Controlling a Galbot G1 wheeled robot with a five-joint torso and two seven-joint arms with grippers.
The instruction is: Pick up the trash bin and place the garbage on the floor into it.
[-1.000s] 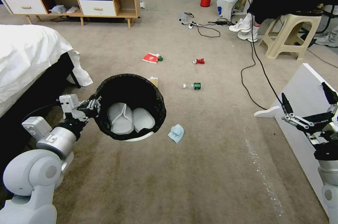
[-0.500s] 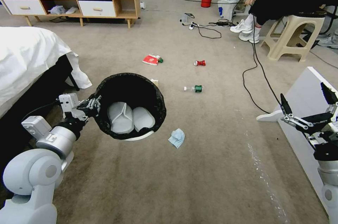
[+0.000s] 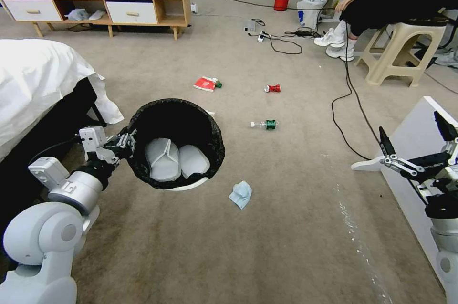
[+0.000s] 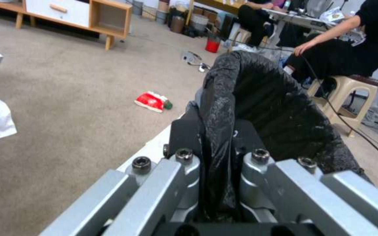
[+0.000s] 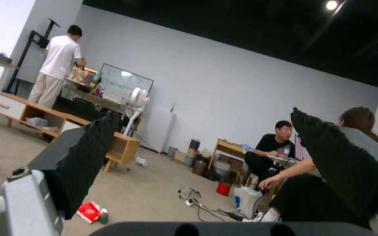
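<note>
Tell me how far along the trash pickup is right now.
Done: the left gripper is shut on the trash bin rim, holding it over the carpet. In hand: nothing; the right gripper hangs open. Left: the blue face mask, green-labelled bottle, crushed red can and red packet lie on the floor.

brown paper bag [image 3: 209,113] mostly behind trash bin [image 3: 214,138]

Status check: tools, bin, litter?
Left tool clamped on trash bin rim, bin aloft. Right tool open, empty. Face mask nearest on carpet. Nothing blocking.
</note>
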